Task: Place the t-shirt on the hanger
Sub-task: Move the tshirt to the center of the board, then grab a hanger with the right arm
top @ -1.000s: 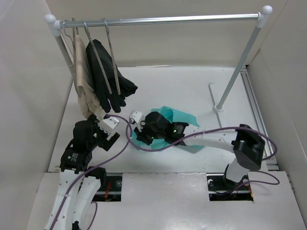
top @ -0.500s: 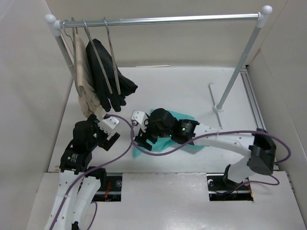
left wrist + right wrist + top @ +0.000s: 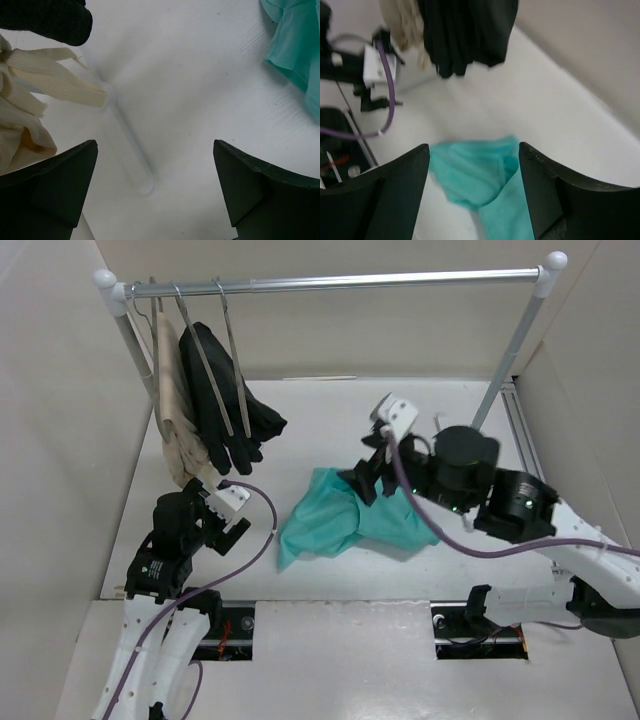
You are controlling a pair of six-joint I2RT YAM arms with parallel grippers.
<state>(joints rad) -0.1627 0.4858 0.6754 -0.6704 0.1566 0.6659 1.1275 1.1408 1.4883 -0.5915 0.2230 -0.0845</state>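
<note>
White worktop (image 3: 330, 420), boxed in by pale walls, is carrying a metal garment rail (image 3: 340, 282) that is spanning the back.

Rail, left end:
- The beige garment (image 3: 175, 430) is hanging furthest left, on its own hanger.
- The black garment (image 3: 215, 400) is hanging just beside it, to the right.
- The hanger (image 3: 236, 360), slim, grey-silver and bare, is hanging by its wire hook as the rightmost of the group. From above, its arms are sloping down across the black garment.

The t-shirt (image 3: 340, 520), teal-green, is lying crumpled on the worktop near the middle. It is well apart from the hanger and not on it.

Right hand (image 3: 368, 478): it is hovering over the middle part of the t-shirt. Its fingers are standing wide apart and gripping nothing. The right wrist view is blurred, but teal cloth is showing below the gap between the fingers. I cannot tell whether the tips are touching the cloth.

Left hand (image 3: 232, 525): it is sitting left of the t-shirt, near the lower ends of the beige garment, with its fingers spread fully and empty. Its wrist view is showing bare worktop and the rail's white foot bar (image 3: 127, 150) between the fingers. Beige cloth is showing at the left, and the t-shirt's edge at the upper right.

A purple cable (image 3: 262, 540) is looping out from the left arm towards the t-shirt.
</note>
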